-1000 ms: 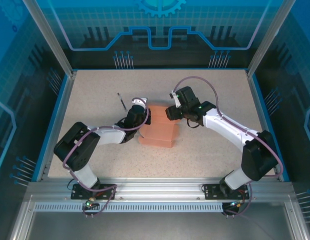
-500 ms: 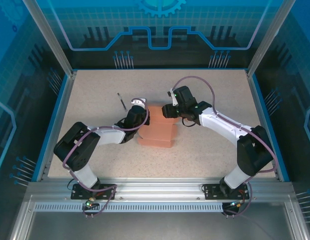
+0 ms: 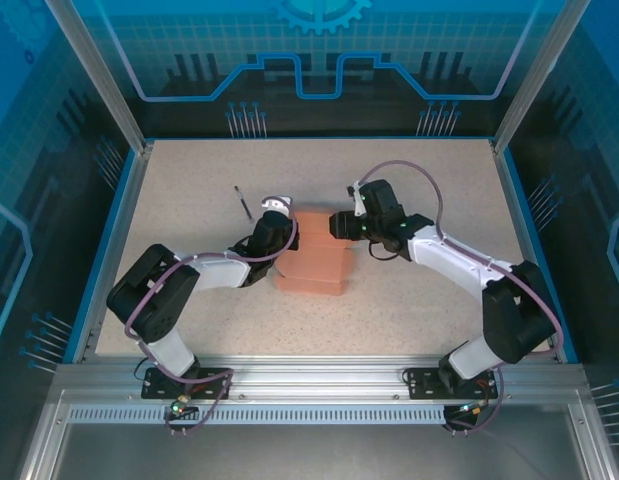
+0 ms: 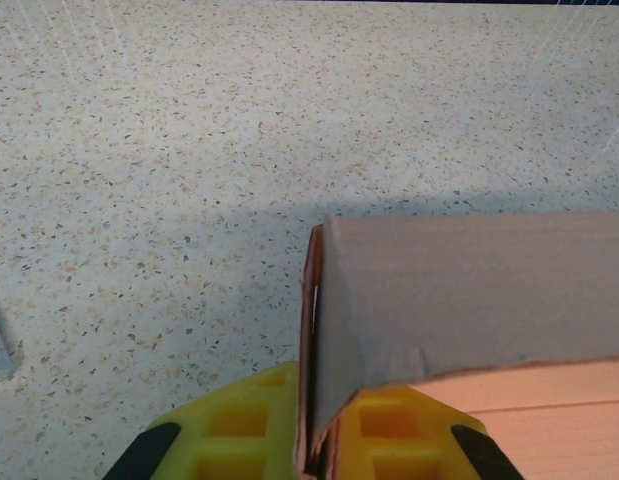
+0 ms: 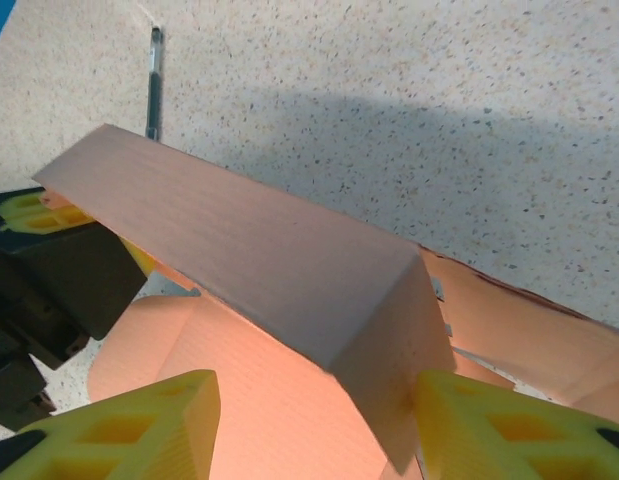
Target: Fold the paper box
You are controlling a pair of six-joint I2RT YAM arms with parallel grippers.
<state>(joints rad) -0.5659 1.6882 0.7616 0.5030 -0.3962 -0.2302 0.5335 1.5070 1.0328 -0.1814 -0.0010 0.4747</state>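
- Top view: box (image 3: 314,262) on the table (image 3: 189,180), partly folded. Left gripper (image 3: 285,238) at the box's left wall, right gripper (image 3: 335,223) at its far right corner. Stick (image 3: 243,202) lies far-left of the box.
- Left wrist: left gripper (image 4: 319,425) clamped tight on an upright wall edge of the box (image 4: 469,300).
- Right wrist: right gripper (image 5: 314,400) has its jaws apart, straddling a raised flap of the box (image 5: 239,250). One finger (image 5: 509,420) is against the flap.
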